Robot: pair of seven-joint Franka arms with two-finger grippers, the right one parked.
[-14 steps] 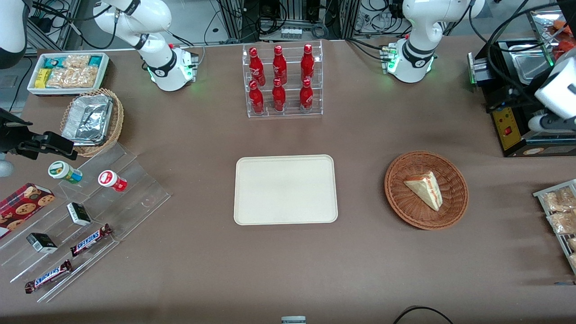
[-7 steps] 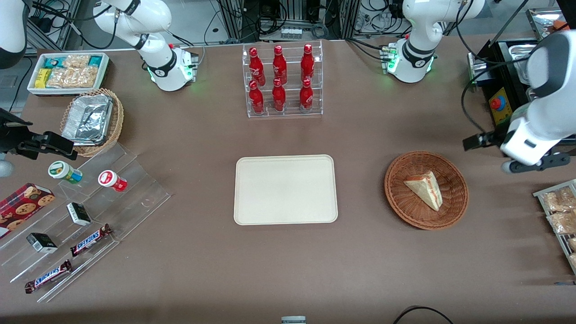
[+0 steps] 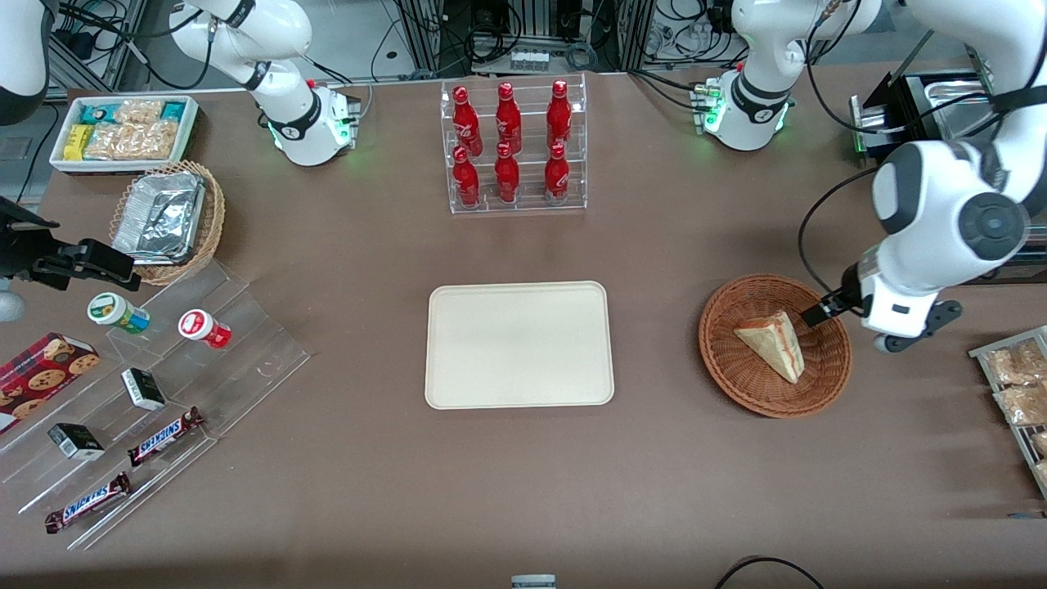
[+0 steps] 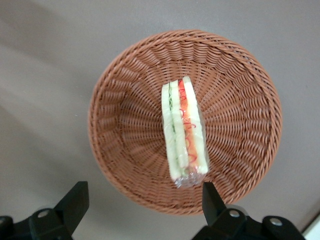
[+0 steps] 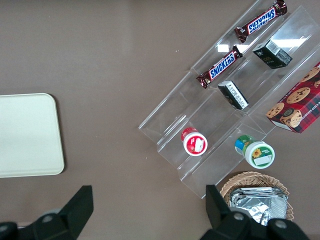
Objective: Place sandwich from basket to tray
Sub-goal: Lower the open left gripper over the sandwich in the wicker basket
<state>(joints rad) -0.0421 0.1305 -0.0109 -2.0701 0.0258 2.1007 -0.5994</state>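
Sandwich (image 4: 183, 132) lay in basket (image 4: 120, 100); I saw gripper (image 4: 142, 200) above basket rim, fingers (image 4: 75, 200) spread wide, holding nothing, touching nothing.

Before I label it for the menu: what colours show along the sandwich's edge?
Red, pink and green between white bread on the sandwich, clearest in the left wrist view.

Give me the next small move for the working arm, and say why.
Probably centre over the sandwich and descend. The end effector is open and empty, hanging above the wicker basket's rim, off to one side of the sandwich, which lies untouched in the basket. The tray is bare.
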